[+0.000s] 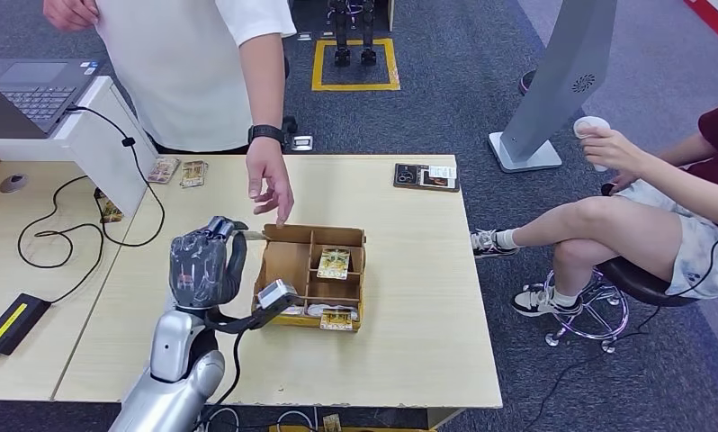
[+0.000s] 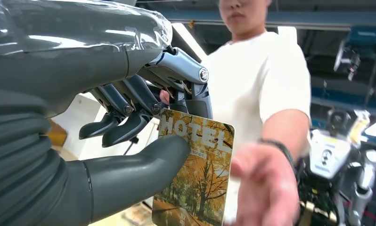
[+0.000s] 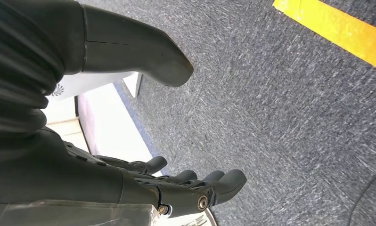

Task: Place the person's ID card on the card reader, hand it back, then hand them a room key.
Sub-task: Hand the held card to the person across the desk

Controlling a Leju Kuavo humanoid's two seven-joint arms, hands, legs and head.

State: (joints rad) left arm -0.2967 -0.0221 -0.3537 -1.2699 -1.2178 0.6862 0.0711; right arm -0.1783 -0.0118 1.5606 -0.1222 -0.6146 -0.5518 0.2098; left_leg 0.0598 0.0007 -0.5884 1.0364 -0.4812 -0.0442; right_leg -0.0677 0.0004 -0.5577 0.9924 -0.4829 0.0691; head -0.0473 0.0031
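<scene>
The left hand (image 2: 143,117) pinches the hotel key card (image 2: 194,174); the right hand (image 3: 143,122) hangs spread. An early release before the person's hand (image 1: 270,184) grips could drop it.

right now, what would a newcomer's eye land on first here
The left hand holds up a hotel key card, pinched between thumb and fingers, with the standing person's open hand reaching close to it. On the table beside it sits a cardboard compartment box with more cards inside.
</scene>
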